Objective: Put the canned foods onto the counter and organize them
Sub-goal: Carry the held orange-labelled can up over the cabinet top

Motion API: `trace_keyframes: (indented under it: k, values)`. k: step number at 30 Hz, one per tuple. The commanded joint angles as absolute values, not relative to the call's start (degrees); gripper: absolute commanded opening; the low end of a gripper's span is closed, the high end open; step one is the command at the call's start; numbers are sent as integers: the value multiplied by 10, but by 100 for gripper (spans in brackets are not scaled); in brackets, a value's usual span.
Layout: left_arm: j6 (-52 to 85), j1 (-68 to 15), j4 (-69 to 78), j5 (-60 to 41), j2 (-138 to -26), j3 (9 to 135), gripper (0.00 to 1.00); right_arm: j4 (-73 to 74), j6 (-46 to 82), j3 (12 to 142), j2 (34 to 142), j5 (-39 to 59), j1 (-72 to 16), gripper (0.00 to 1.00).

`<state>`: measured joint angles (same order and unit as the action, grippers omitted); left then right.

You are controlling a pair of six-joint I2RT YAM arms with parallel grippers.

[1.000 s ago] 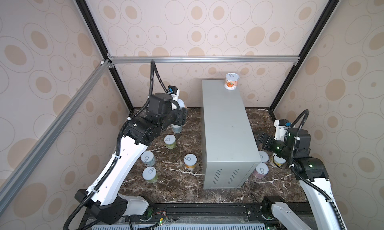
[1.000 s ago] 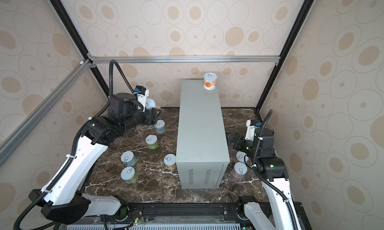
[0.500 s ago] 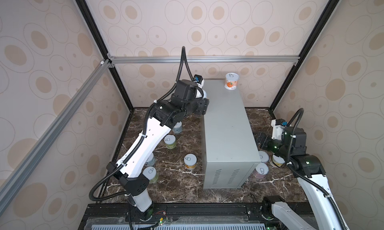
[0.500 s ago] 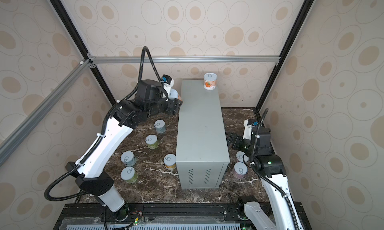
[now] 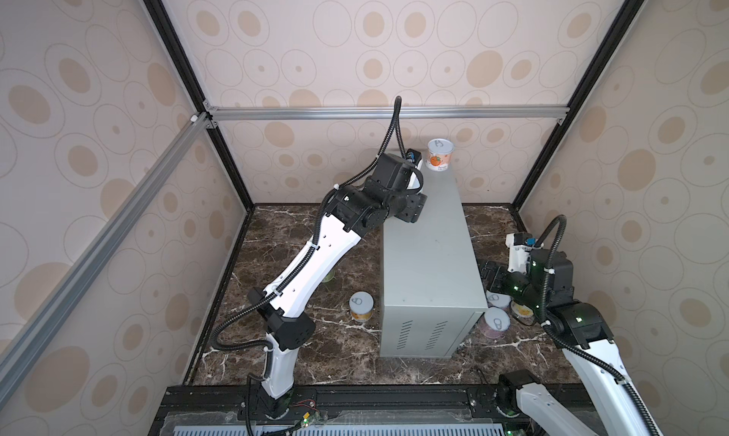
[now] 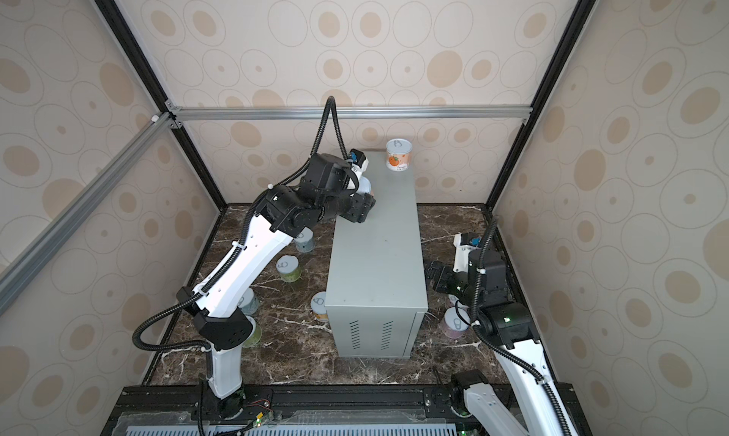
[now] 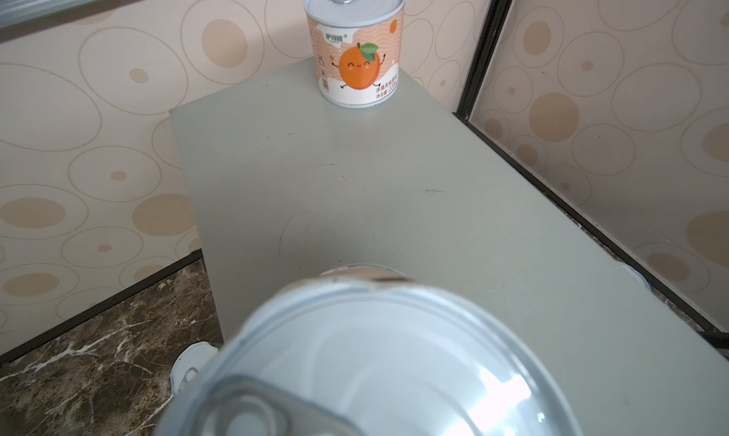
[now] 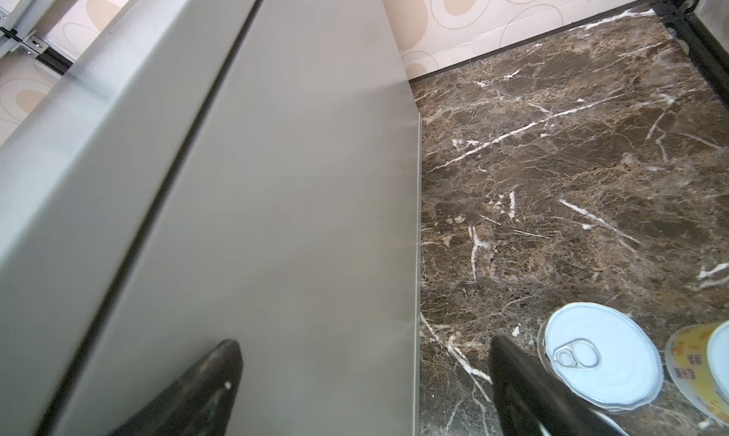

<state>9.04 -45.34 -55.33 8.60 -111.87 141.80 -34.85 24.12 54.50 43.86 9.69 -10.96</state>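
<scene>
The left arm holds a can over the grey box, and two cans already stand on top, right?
Not two: only one, the orange can, stands on top of the grey box, as the left wrist view shows. The left arm does hold a second can over it.

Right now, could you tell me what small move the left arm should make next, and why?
Probably lower the left gripper toward the counter: it holds a silver-lidded can above the bare grey top, short of the orange can standing at the far end.
</scene>
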Motion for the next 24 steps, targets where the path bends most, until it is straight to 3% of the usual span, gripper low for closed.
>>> trace_keyframes:
  k: [1,24]
  values:
    - [72,-456,-532,104,-1117,1452,57,-338,238,538,426,114,-124,99]
    - [43,-466,-516,111,-1139,1459,98,-381,229,561,404,75,-124,100]
